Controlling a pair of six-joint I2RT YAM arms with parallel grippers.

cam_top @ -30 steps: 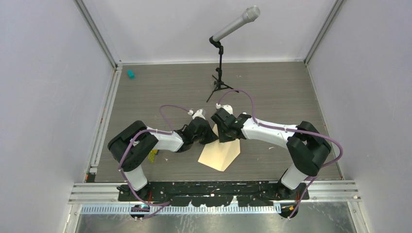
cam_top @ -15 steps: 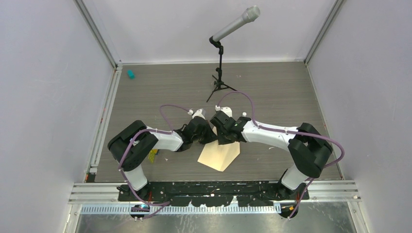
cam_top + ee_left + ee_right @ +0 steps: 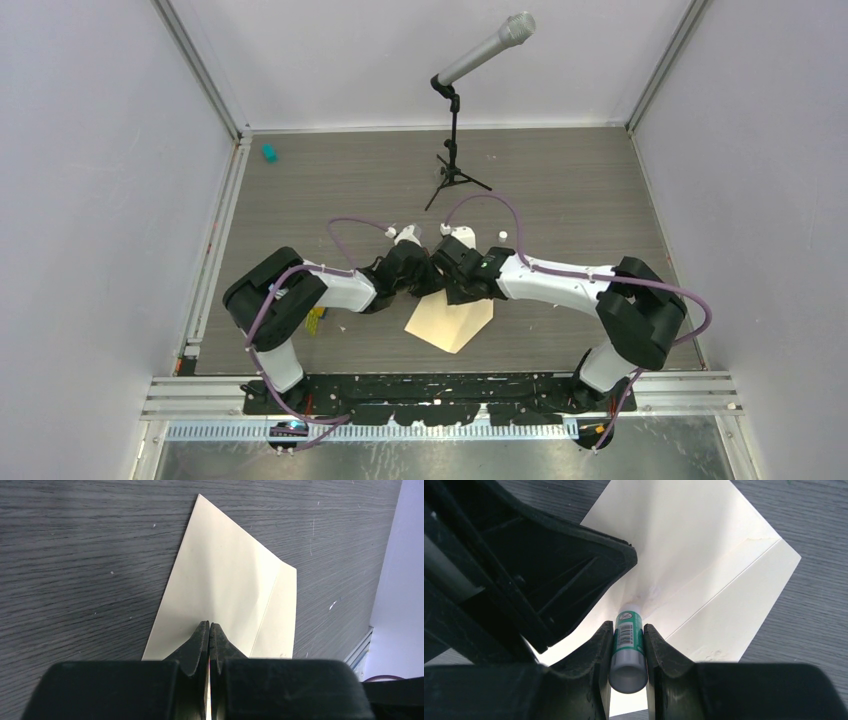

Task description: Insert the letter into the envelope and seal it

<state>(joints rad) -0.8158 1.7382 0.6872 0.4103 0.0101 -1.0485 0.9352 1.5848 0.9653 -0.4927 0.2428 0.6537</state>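
We see a dark grey wood-grain table with both arms reaching in to its middle, their wrists almost touching.

A silver microphone on a black tripod stand is at 12 o'clock, well apart from the arms.

A flat tan paper envelope sits at centre, just toward 6 o'clock of the two wrists. Its pointed corner faces 6 o'clock, toward the bases, and its 12 o'clock end is hidden under the grippers. From above we cannot tell its long axis. In the left wrist view the envelope has long edges and one straight fold line that run roughly 1 to 7 o'clock, with a corner pointing to 12.

The left gripper is pressed fully together, with its fingertips on or just over the face of the envelope.

The right gripper is partly closed and clamps a grey glue stick with a green barcode label. The stick's long axis points to 12 o'clock in that view and its tip is at the envelope surface. Whether it touches we cannot tell.

A small teal piece lies at 10 o'clock near the left rail. A yellow-green item lies beside the left arm.
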